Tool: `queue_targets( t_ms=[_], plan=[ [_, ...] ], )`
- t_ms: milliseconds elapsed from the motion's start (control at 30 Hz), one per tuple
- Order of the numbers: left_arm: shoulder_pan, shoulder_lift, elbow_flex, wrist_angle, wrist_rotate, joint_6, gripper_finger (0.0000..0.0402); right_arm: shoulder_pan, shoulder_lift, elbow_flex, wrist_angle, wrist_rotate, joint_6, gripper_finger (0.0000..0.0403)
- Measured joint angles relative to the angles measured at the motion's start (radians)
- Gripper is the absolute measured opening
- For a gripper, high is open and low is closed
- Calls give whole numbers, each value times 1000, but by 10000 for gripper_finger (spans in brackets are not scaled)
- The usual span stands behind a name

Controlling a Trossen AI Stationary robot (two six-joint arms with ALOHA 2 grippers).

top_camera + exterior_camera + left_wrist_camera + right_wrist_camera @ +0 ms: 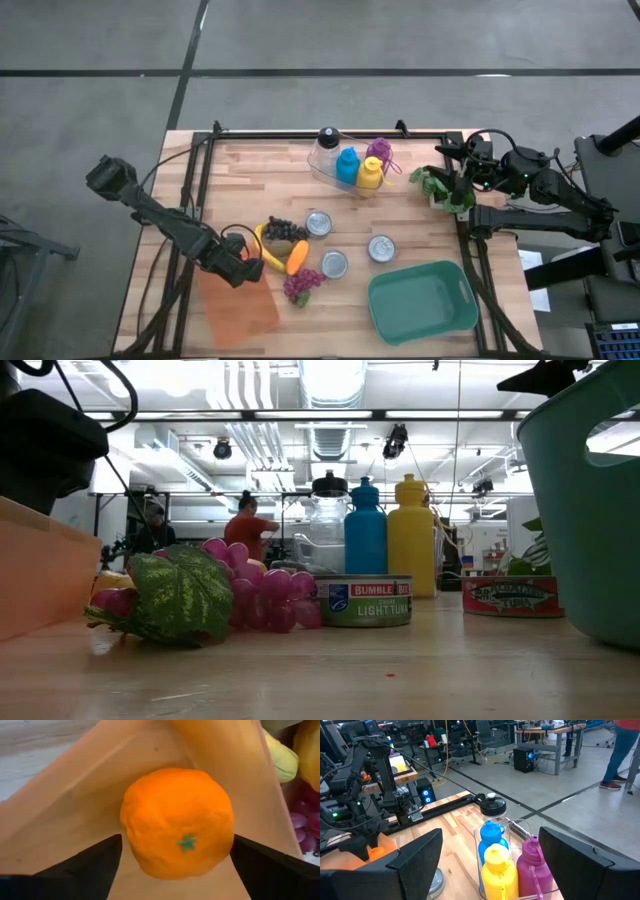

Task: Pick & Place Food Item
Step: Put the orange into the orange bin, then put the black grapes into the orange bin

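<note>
- Left claw (pixel 243 270) hangs over the orange bin (pixel 238 305) at the bench's (pixel 420 215) near-left corner, its two dark fingers (pixel 85 867) spread wide on either side of the orange (pixel 178 822), so nothing is pinched.
- Seen from the left wrist, the orange sits inside the bin, against its sloping wall; I judge this to be the release of a placed item.
- To finish well, lift straight up with the fingers kept spread, so neither pad drags the round fruit or nudges the light bin.
- Watch for the orange rolling; a slow retreat lets it settle.
- Right claw (pixel 452 190) waits at the bench's far-right edge near the green leafy item (pixel 440 187), fingers (pixel 407 865) apart, holding nothing.
- Grapes (pixel 301 285), tins (pixel 334 264) and the teal bin (pixel 422 298) lie towards the middle and right, well clear of the lift path.
</note>
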Motion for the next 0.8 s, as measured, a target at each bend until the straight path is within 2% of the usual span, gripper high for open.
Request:
queue_targets(
  t_ms=[267, 500, 633, 800],
  plan=[
    [0, -22, 15, -7, 19, 16, 371, 0, 0, 0, 0, 0, 0, 329],
    [0, -145, 102, -197, -3, 43, 372, 0, 0, 0, 0, 0, 0, 329],
    [0, -214, 159, -272, -64, 89, 372, 0, 0, 0, 0, 0, 0, 329],
    [15, -251, 258, -370, -208, 211, 372, 0, 0, 0, 0, 0, 0, 329]
  ],
)
